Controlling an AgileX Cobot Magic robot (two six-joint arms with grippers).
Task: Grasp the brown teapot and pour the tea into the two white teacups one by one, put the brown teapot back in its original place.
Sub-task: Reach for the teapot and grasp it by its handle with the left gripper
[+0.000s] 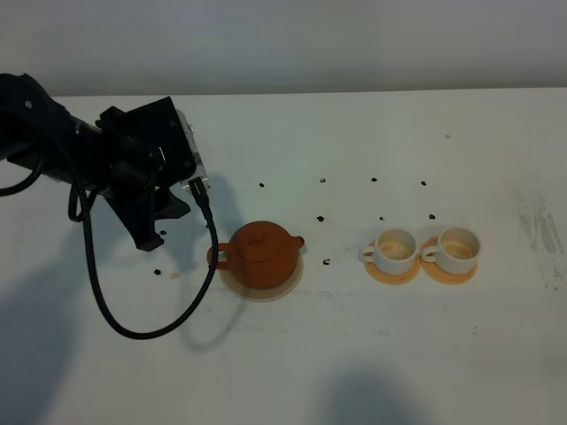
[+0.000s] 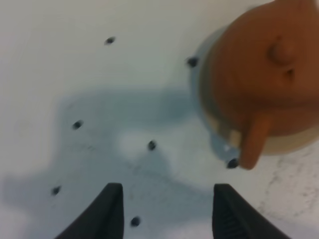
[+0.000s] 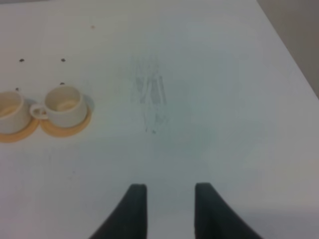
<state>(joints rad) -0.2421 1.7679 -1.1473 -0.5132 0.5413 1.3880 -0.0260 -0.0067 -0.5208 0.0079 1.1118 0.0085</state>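
A white table (image 1: 354, 354) is carrying small dark specks (image 1: 261, 185) scattered across its middle, and grey scuff marks (image 1: 539, 226) are showing near its right edge.

Left wrist: teapot (image 2: 264, 74) blurred, cut by two frame edges; disc (image 2: 294, 143) mostly hidden beneath it. Right wrist: one cup (image 3: 7, 112) cut by the edge. Only fingertips of left gripper (image 2: 168, 191) and right gripper (image 3: 169, 189) in frame. High view: left arm (image 1: 44, 142) cut off.

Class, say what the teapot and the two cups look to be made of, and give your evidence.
The brown teapot: probably unglazed clay, matte reddish-brown with no shine. The two white teacups: likely glazed ceramic, smooth white outside, cream inside; gloss too blurred to confirm.
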